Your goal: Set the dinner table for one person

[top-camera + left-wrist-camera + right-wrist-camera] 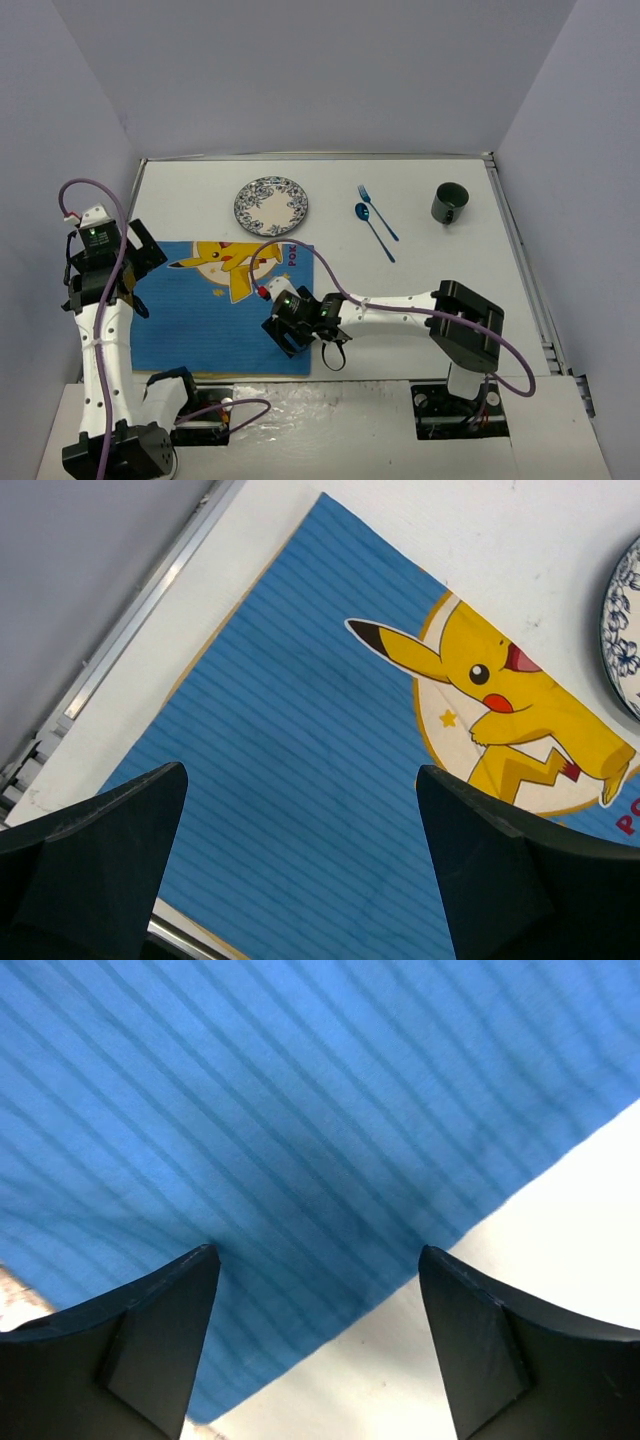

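The white dinner table (420, 270) carries a blue placemat (190, 320) with a yellow cartoon figure at the near left. My left gripper (140, 272) hovers over the mat's left edge, open and empty; in the left wrist view it (300, 780) frames the placemat (300, 730). My right gripper (283, 335) is low over the mat's near right edge, open with nothing between its fingers; in the right wrist view it (317, 1255) straddles the border between the placemat (280, 1110) and the bare table (560, 1220).
A patterned plate (271, 205) sits just beyond the mat, its rim (615, 640) showing in the left wrist view. A blue fork (377, 212) and a blue spoon (373, 228) lie to its right, and a dark mug (449, 203) stands at the far right. Grey walls enclose the table.
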{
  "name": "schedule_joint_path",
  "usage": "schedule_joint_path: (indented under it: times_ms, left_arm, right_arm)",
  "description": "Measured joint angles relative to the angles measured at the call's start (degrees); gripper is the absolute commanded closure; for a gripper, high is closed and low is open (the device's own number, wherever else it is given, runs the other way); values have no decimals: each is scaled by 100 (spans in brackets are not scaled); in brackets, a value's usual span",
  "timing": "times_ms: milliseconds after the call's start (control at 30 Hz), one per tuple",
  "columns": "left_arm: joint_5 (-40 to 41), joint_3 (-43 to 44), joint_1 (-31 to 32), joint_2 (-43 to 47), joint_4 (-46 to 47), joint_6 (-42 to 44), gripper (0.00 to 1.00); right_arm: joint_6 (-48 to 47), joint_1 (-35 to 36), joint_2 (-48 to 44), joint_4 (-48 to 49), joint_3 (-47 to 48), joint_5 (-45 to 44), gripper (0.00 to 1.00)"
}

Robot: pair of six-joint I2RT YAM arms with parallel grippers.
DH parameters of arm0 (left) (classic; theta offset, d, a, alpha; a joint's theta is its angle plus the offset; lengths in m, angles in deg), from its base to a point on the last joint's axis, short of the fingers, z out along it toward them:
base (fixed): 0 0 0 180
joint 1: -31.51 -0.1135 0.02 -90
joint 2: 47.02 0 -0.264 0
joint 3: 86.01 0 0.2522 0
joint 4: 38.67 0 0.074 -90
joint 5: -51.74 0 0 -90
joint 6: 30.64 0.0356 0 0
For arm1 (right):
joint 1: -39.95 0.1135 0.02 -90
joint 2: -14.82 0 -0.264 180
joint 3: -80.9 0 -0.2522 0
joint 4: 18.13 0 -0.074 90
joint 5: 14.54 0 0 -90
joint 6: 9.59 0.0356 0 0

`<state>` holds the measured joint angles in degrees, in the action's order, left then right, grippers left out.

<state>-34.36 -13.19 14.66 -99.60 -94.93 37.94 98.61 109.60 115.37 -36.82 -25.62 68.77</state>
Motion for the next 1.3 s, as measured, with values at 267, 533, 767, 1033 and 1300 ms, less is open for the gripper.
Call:
schedule_joint_path:
  times_ms: [267, 533, 767, 1033, 1300]
  left_arm:
    - [-284, -226, 411, 456, 198, 255, 3]
    - [-375, -485, 1119, 829, 497, 660, 3]
    - [-686, -1094, 1200, 981, 928, 777, 3]
    - [-542, -1177, 1206, 913, 1003, 779, 3]
    - [-310, -1177, 1240, 906, 1004, 769, 3]
  right_arm:
    - [-108, -1147, -651, -172, 811, 453, 0]
    - [241, -2814, -612, -120, 1854, 1042, 9]
    - [1069, -3805, 454, 294, 2699, 1620, 17]
    - [2089, -4006, 1881, 832, 3184, 1991, 19]
    - [2926, -4048, 2636, 1278, 3515, 2069, 22]
